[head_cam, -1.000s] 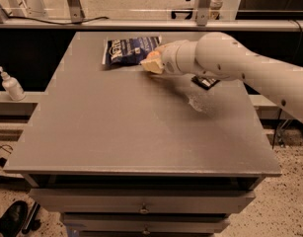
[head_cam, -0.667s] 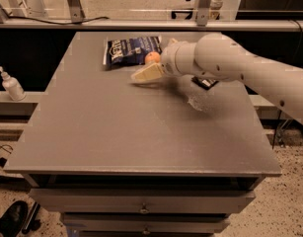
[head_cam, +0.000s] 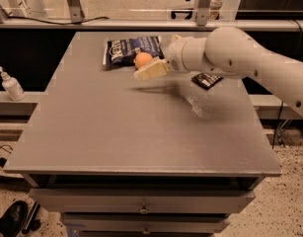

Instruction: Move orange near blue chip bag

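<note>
My arm: smooth white rounded shells, a bulbous joint housing, small dark dots along the casing. My gripper, cream-coloured and blocky, sits at its end, above the far side of the table.

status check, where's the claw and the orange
Claw low over table far side, beside orange. Orange at blue chip bag near edge. Black packet to the right, not blocking.

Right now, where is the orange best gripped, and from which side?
Grip the orange across its round middle, probably from above or from the near side: the bag lies right behind it, and the gripper hovers just in front of it.
</note>
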`<state>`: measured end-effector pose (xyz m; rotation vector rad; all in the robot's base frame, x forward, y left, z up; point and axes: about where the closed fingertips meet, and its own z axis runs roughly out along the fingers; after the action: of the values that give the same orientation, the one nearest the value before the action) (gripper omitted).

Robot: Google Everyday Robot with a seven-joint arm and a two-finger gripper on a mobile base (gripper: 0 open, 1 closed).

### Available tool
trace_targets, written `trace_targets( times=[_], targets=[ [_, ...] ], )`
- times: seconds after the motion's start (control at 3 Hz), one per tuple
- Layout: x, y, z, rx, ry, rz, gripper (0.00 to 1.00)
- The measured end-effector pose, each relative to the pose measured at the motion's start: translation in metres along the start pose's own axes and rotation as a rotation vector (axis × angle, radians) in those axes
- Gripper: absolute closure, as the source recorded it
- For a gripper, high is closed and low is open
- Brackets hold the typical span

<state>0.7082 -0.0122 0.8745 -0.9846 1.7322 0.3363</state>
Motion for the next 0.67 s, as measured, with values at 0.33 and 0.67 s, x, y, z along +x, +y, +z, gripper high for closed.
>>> trace_targets(
  times=[0.33, 0.67],
  targets=[
    [-0.013, 0.006, -0.037, -0.049, 0.005, -0.026, 0.00],
    [-0.016, 0.012, -0.077, -0.102, 0.016, -0.050, 0.00]
  ],
)
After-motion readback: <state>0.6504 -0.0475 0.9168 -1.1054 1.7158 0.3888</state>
